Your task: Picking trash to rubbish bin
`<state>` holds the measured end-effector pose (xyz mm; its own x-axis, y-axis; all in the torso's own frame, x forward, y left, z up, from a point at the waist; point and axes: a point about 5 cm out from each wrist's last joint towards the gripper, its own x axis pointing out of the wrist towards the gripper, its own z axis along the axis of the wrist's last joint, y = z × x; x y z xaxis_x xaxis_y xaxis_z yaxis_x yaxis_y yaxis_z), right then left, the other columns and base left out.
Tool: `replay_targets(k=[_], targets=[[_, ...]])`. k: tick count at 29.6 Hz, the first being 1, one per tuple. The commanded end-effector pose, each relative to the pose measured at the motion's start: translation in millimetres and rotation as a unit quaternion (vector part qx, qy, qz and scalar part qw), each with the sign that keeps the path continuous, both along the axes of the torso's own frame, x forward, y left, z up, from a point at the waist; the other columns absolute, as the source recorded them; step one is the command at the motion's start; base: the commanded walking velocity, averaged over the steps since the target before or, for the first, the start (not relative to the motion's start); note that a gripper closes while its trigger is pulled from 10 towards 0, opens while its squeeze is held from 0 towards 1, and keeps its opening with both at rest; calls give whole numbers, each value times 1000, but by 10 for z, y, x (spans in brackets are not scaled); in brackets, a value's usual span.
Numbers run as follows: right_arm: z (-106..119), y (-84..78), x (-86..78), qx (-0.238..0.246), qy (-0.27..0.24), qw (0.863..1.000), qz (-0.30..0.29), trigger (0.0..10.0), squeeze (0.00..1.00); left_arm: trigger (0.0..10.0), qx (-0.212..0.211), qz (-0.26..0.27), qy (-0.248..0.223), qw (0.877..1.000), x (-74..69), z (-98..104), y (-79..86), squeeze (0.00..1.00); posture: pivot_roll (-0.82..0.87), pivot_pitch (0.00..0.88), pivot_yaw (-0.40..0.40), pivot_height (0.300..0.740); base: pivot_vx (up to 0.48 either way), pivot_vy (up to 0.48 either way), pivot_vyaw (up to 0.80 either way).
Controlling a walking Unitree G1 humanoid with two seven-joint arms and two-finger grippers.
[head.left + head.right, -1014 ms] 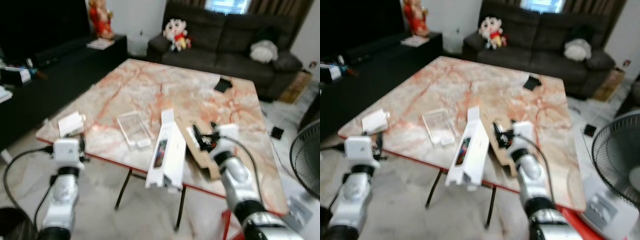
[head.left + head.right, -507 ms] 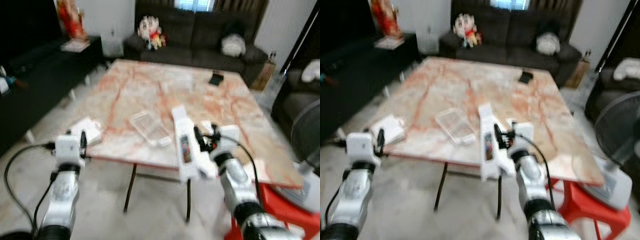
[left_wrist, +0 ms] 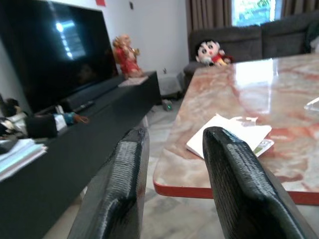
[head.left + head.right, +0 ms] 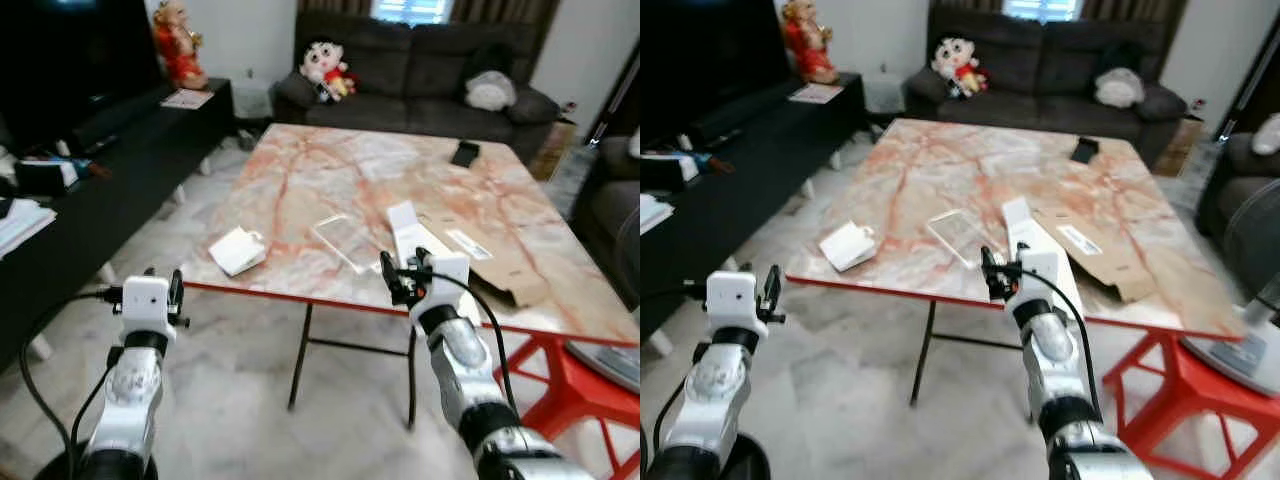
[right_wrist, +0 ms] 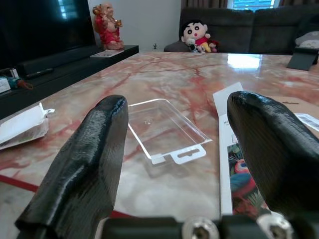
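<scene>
Marble-patterned tabletop [image 4: 330, 165], pink and cream with a red rim, stands ahead on thin dark legs. Left eye view: right gripper [image 4: 400, 278] is raised at the near table edge, just short of a long white cardboard box [image 4: 410, 226] that lies with its long axis running away from the robot. Beside it to the left lies a clear plastic blister tray [image 4: 345, 240]; further left, near the table's corner, a white torn paper packet [image 4: 237, 249]. A flat brown cardboard sheet [image 4: 490, 258] lies to the right of the box. Left gripper [image 4: 160, 296] hangs lower, off the table, over pale tiled floor [image 4: 240, 350].

Right eye view: same layout; the box [image 4: 1025, 228] sits straight ahead of the right gripper, so that arm is clearly the nearer one. A red stool [image 4: 1180, 370] stands close on the right, which limits swing room there. No bin made out.

Left wrist view: both black fingers [image 3: 234, 184] spread apart, nothing between them; packet [image 3: 229, 137] ahead at the table's edge, with a dark TV cabinet [image 3: 75, 144] alongside.

Right wrist view: fingers [image 5: 84, 169] spread wide and empty. Clear tray [image 5: 167, 130] lies ahead between them; box end [image 5: 237, 164] points at the gripper near one finger. Judgement: a short forward reach would take either item.
</scene>
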<state>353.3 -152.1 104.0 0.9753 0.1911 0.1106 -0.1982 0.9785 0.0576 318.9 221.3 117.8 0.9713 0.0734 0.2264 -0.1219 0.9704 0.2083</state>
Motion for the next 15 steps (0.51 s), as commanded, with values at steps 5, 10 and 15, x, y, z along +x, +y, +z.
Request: replay_targets(k=[5, 10, 15], targets=[[16, -48, 4, -2, -4, 1000, -18, 10000, 0, 10000, 0, -2, 21, 1000, 11, -64, -16, 0, 24, 0, -29, 740, 0, 0, 0], [7, -49, 7, -3, 1, 1000, -25, 10000, 0, 10000, -6, 2, 23, 1000, 52, -46, -16, 0, 29, 0, -38, 740, 0, 0, 0], [34, -17, 28, -4, -1, 1000, -19, 10000, 0, 10000, -8, 10, 19, 1000, 32, -52, -5, 0, 37, 0, -50, 740, 0, 0, 0]])
